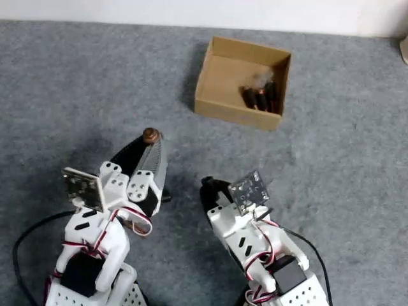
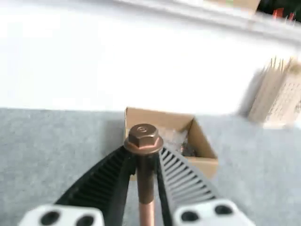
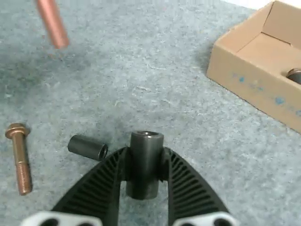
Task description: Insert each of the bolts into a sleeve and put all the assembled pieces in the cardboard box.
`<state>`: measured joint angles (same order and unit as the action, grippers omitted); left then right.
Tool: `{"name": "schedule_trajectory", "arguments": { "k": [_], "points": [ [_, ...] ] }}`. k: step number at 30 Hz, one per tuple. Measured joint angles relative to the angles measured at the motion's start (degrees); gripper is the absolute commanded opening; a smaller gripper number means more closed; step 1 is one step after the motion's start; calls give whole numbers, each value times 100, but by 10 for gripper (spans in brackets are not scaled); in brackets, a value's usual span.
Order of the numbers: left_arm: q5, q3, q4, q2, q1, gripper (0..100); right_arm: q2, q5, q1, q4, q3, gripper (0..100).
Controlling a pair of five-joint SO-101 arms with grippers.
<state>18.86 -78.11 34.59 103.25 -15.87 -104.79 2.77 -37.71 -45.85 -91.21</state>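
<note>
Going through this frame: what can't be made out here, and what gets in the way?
- Number of assembled pieces in the cardboard box: high view, a dark cluster too small to count; right wrist view, the box's wall hides most.
- Full length of the bolt in the left gripper: cut off by the picture's edge in both wrist views.
- Pale object in the background: left wrist view, blurred.
</note>
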Motion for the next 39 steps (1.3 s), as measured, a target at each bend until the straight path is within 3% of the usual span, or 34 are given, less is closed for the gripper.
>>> {"name": "schedule_trajectory", "arguments": {
  "k": [10,16,23,39],
  "points": [
    [1222,0,-492,9,0,6,-9,0,-18,-18,299,5],
    [1284,0,-492,9,-26,6,-9,0,-18,-18,633,5],
    [1275,-220,-492,9,-967,6,-9,0,-642,-18,642,5],
    [1275,-475,-492,9,-932,6,-9,0,-747,-18,642,5]
  ]
}}
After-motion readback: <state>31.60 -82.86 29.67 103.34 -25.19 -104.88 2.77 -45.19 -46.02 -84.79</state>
